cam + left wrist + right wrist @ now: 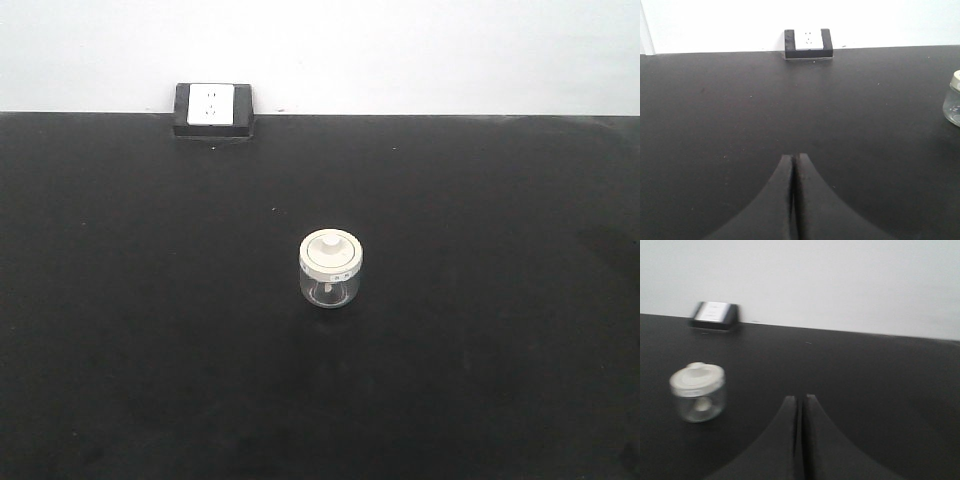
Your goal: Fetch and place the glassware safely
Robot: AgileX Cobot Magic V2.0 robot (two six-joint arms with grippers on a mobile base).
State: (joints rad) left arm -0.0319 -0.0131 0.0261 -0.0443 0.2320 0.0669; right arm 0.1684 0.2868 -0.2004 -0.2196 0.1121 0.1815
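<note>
1. Left claw (794,200): black fingers pressed together, nothing between them, low over the black matte worktop (715,110). The jar is well off to its right, at the edge of the left wrist view.
2. Right claw (801,440): also closed tight and empty. Right wrist view is blurred, so fine detail is unclear.
3. Task thing: small squat clear glass jar with cream-white round knobbed lid (331,267) stands upright near the worktop's middle, lid on, nothing touching it. From the right claw it sits ahead and to the left, apart.
4. Further out: black-framed white wall socket block (213,108) at the worktop's back edge, against the white wall, well apart from the jar.
5. Step, as I judge it: pre-grasp approach; fetching is not yet done.
6. Next move calls for: one claw opening wider than the jar body, lining up on it, then closing gently around the glass sides below the lid. Risk: tipping it or slipping on smooth glass.
</note>
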